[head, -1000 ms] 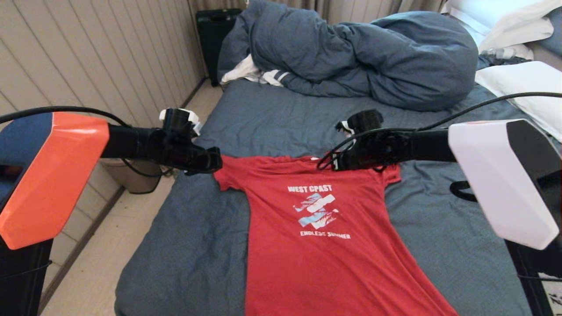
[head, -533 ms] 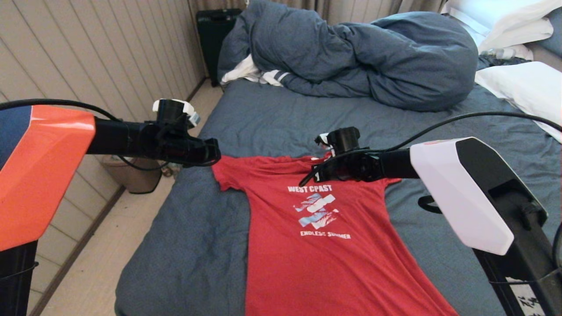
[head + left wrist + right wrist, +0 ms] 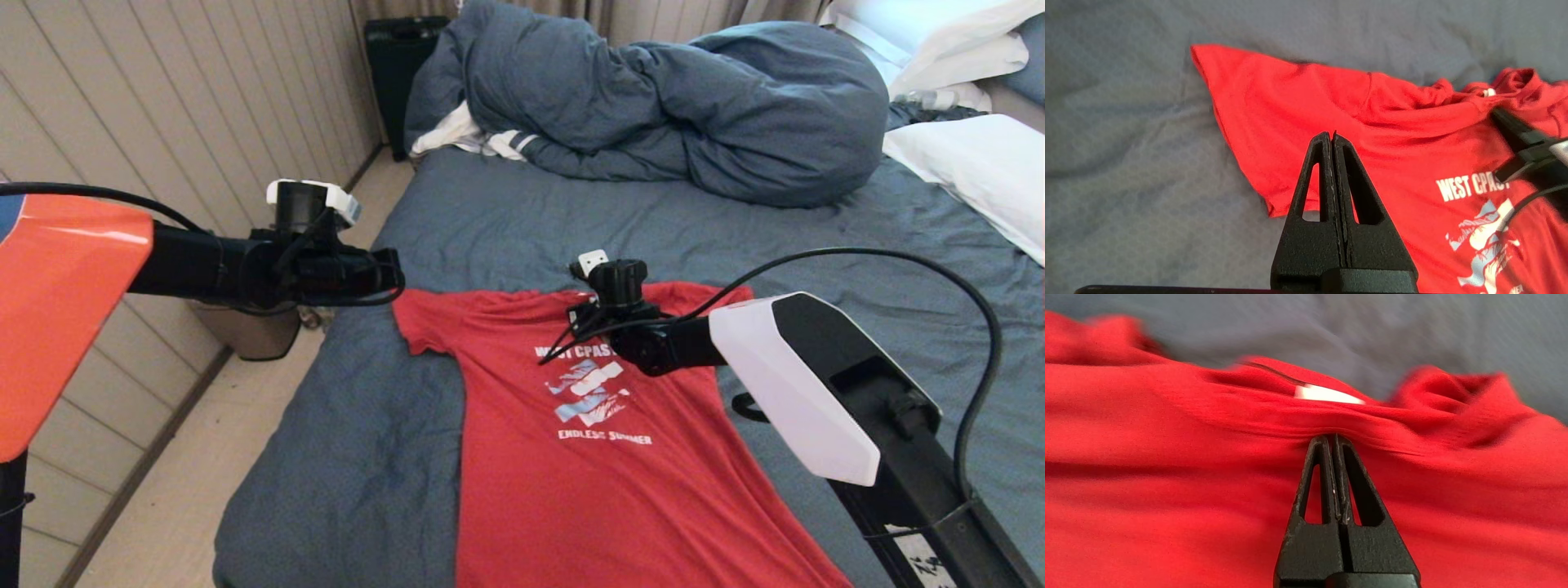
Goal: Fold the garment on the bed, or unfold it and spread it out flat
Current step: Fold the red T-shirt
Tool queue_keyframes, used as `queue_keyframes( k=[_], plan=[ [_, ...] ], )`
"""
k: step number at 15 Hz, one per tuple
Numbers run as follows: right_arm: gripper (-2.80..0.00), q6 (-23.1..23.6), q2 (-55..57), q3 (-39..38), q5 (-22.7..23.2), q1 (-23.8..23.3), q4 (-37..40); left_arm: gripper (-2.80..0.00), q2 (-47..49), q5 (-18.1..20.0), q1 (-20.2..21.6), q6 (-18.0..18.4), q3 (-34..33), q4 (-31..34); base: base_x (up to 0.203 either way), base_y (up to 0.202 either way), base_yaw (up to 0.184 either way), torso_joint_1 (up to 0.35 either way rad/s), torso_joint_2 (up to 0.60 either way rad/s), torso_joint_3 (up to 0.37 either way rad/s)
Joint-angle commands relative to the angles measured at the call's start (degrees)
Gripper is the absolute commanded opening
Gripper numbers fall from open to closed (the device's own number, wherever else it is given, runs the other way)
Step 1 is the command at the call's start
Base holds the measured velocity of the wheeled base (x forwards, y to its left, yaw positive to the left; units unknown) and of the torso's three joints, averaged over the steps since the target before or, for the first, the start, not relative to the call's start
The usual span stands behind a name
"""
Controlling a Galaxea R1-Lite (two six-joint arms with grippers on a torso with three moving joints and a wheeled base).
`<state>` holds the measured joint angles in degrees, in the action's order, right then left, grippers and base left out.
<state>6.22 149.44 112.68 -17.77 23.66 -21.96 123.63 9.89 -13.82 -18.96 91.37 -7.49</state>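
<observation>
The garment [image 3: 604,457], a red T-shirt with white lettering, lies front up and spread on the bed [image 3: 506,220]. Its hem runs out of the head view at the near edge. My left gripper [image 3: 398,282] hovers shut and empty beside the shirt's left sleeve [image 3: 1274,118]; in the left wrist view its tips [image 3: 1332,134] meet over that sleeve. My right gripper [image 3: 581,318] is shut and empty, low over the chest just below the neckline. In the right wrist view its tips [image 3: 1332,437] sit at a fold under the white neck label [image 3: 1327,394]. Whether they touch the cloth I cannot tell.
A bunched blue-grey duvet [image 3: 669,106] fills the far end of the bed, with a white striped cloth [image 3: 473,139] beside it and white pillows [image 3: 971,163] at the right. A bin [image 3: 245,331] stands on the floor by the panelled wall on the left.
My right arm has swung left and dropped towards the neckline, uncovering the shirt's right sleeve. My left arm has drawn back a little to the left. Both grippers stay shut.
</observation>
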Motion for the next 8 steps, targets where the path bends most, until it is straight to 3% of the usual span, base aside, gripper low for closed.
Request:
queue_keyframes(
  k=[1, 4, 8],
  plan=[
    [-2.8, 0.0, 2.0, 0.0, -1.1, 0.8, -2.3, -2.8, -0.7, -0.7, 0.0, -0.1, -0.7, -0.6, 0.0, 0.0, 0.0, 0.0, 0.0, 0.0],
    [-2.8, -0.1, 1.8, 0.0, -3.8, 0.9, -7.5, -2.8, -0.4, -1.8, 0.0, -0.1, -0.6, -0.9, 0.0, 0.0, 0.0, 0.0, 0.0, 0.0],
    [-2.8, -0.5, -0.7, -0.1, -4.9, 0.3, -7.9, -2.8, -0.8, -1.8, 0.0, -0.2, -0.5, -0.9, 0.0, 0.0, 0.0, 0.0, 0.0, 0.0]
  ],
)
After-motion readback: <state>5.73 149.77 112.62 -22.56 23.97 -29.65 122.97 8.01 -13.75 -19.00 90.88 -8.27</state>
